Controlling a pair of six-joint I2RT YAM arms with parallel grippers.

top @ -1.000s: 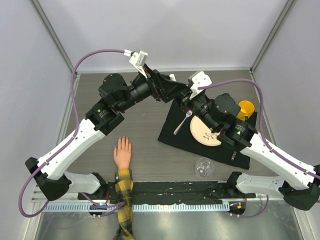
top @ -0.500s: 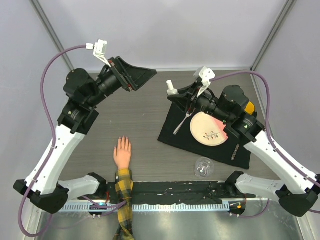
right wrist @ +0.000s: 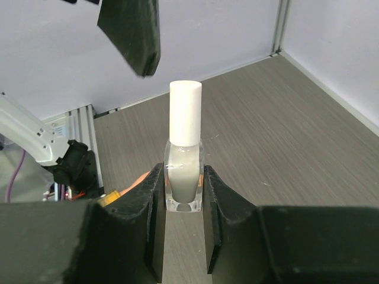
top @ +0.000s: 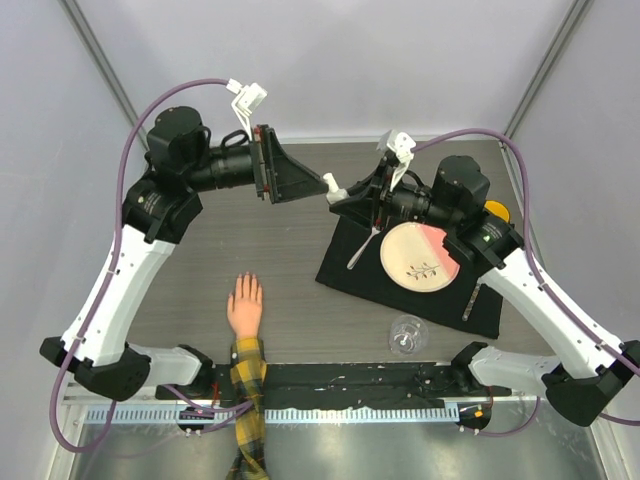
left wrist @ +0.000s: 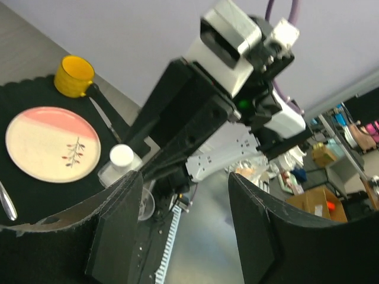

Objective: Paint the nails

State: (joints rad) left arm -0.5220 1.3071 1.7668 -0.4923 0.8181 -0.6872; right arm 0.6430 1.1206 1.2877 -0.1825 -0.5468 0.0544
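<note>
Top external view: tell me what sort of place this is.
Probably a robotics lab test cell: two black-and-white robot arms bolted to a grey wood-grain table, plain pale walls around it, and a peach-skinned fake hand as a prop.

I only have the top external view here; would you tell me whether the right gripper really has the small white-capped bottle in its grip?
Observer: Yes. In the right wrist view the right gripper is shut on the clear glass bottle of pale polish, pinching its glass body from both sides.
Operator: Thank you. Is the cap on?
Observer: The tall white cap is on, standing clear above the gripper.
Operator: And is the left gripper carrying anything?
Observer: No. In the left wrist view the left gripper is open, with nothing between its sides.
</note>
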